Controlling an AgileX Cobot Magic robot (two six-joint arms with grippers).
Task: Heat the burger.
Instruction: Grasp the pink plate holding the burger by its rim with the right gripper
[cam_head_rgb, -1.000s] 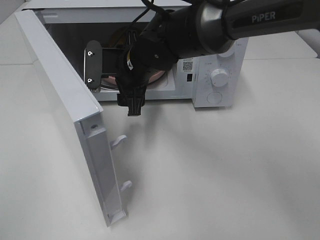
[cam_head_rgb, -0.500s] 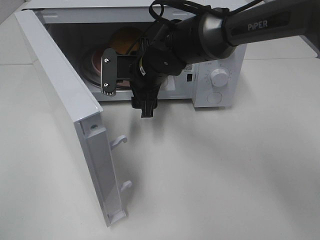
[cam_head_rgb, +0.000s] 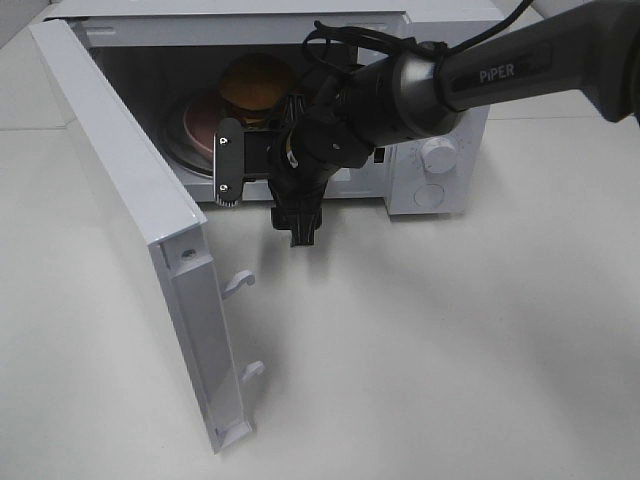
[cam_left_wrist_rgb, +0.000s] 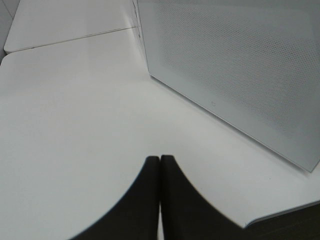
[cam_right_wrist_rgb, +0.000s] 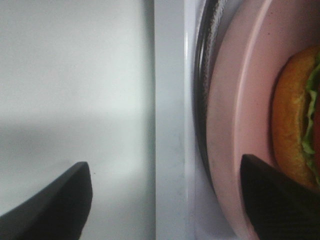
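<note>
A white table (cam_head_rgb: 450, 350) is seen; a microwave (cam_head_rgb: 452, 196) is set on it, its door (cam_head_rgb: 120, 180) opened.

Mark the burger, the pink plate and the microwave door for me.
burger (cam_head_rgb: 257, 88), exterior high view, top of the bun.
pink plate (cam_right_wrist_rgb: 235, 115), right wrist view, bare rim beside the burger.
microwave door (cam_head_rgb: 115, 130), exterior high view, upper edge of the open door.

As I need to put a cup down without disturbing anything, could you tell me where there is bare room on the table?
The broad stretch of table in front of the microwave, right of its open door, is bare. The cavity mouth is crowded: the right gripper hangs open there, with the burger on its pink plate behind.
</note>
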